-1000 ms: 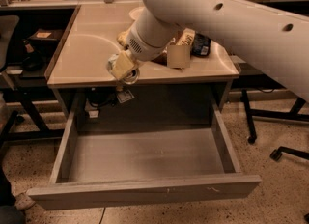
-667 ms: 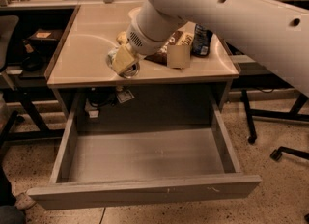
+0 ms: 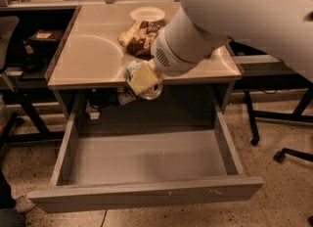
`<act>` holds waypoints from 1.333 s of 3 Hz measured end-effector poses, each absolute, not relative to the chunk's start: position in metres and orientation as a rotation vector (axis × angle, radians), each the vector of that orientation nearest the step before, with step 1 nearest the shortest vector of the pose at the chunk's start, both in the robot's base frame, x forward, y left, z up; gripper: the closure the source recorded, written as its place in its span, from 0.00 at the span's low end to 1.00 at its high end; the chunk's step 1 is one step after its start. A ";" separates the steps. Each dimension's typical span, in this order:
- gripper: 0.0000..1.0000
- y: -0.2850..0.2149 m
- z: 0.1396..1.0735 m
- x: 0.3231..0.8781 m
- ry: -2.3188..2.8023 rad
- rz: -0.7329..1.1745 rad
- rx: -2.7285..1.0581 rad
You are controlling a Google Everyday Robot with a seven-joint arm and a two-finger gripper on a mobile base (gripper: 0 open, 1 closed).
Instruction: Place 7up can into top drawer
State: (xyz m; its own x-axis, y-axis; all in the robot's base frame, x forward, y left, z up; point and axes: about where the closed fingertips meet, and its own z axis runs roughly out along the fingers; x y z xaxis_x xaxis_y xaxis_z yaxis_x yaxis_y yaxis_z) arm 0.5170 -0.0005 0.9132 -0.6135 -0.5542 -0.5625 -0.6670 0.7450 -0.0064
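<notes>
Gripper (image 3: pixel 145 80) at worktop (image 3: pixel 90 59) front edge, near middle, fingers clamped around tilted 7up can (image 3: pixel 134 69). Top drawer (image 3: pixel 146 158) pulled open below, grey bottom showing.

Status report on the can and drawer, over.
Status: gripper shut on can, at desk front edge, above drawer rear. Can not yet inside. Drawer open, nothing seen blocking.

The gripper (image 3: pixel 145 80), at the front edge of the desk (image 3: pixel 88 55) above the open drawer (image 3: pixel 146 157), covers most of the can (image 3: pixel 153 92) it clasps, leaving only the silver end and part of the label clear, while the arm (image 3: pixel 234 15) hides part of the snack bag (image 3: pixel 137 37) and runs off the top and right edges.
</notes>
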 end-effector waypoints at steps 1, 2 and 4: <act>1.00 -0.023 0.882 0.471 2.522 0.246 -0.846; 1.00 -0.026 0.874 0.467 2.539 0.238 -0.844; 1.00 -0.001 0.814 0.444 2.575 0.321 -0.893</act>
State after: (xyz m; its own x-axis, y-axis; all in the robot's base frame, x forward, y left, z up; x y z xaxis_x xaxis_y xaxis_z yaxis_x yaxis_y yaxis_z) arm 0.4437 -0.0013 0.8142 -0.7185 -0.5418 -0.4361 -0.6323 0.7701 0.0849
